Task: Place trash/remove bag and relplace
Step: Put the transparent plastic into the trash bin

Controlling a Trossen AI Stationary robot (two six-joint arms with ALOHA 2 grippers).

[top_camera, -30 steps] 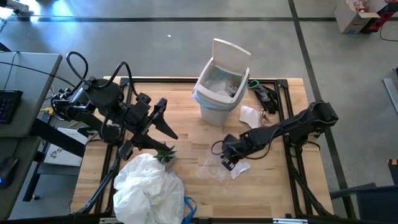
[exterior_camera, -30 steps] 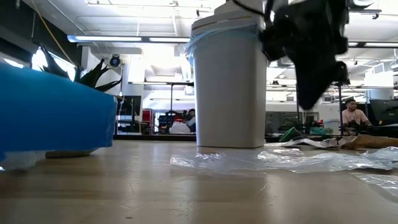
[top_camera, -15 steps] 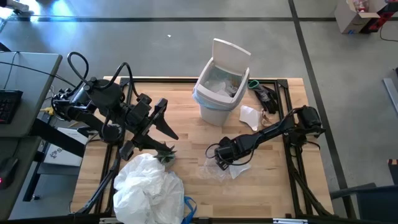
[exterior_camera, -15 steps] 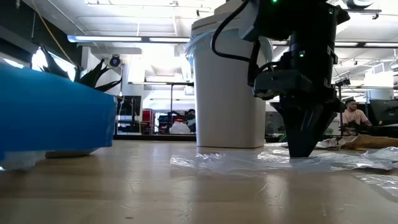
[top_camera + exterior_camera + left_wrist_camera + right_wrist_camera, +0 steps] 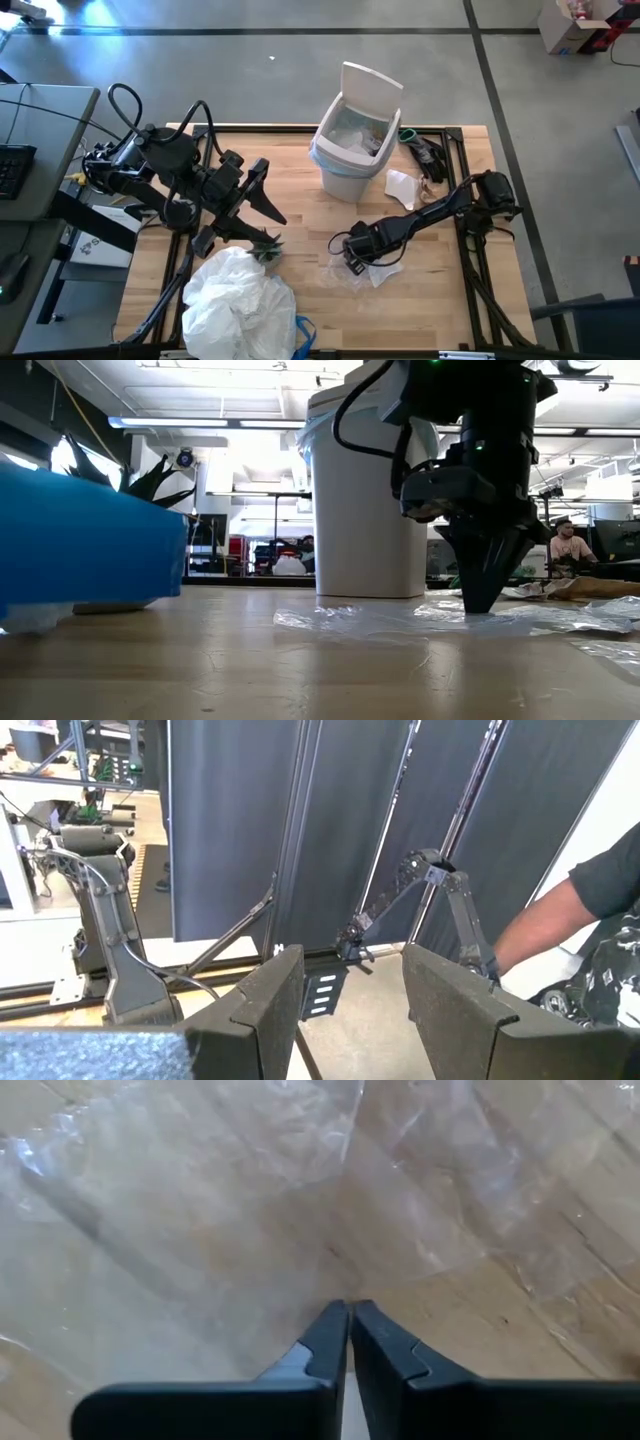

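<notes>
The step in hand is gathering trash. The right pincer (image 5: 483, 605) is down on the table (image 5: 300, 200) in front of the white bin (image 5: 350, 150), its fingers pinched together on a clear plastic wrapper (image 5: 250, 1210) lying flat on the wood. Whether the film is truly caught cannot be told. The next move, by my judgement, calls for a gentle lift and a carry back to the bin's open top. The left pincer (image 5: 345, 1010) waits well to the bin's left, fingers moderately apart, holding nothing.
</notes>
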